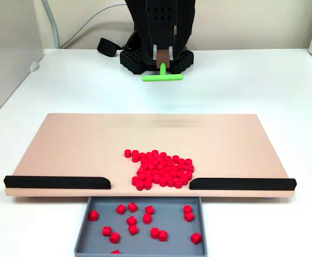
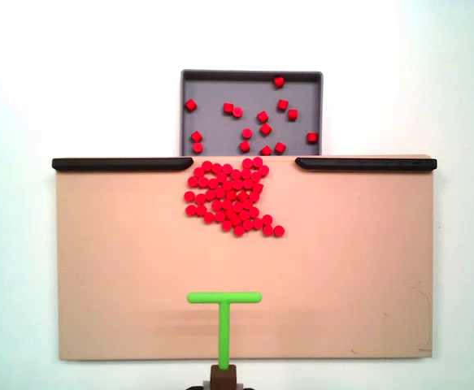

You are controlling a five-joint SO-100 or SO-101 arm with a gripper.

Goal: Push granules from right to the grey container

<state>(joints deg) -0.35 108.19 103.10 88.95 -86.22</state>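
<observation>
Camera placement: two fixed views, facing opposite ways

One fixed view sits low at the front, looking across the grey container (image 1: 145,235) and tan board (image 1: 91,144) toward the arm base (image 1: 156,56) at the far side; another looks straight down, arm side at bottom; both share board (image 2: 139,268) and container (image 2: 220,89)
</observation>
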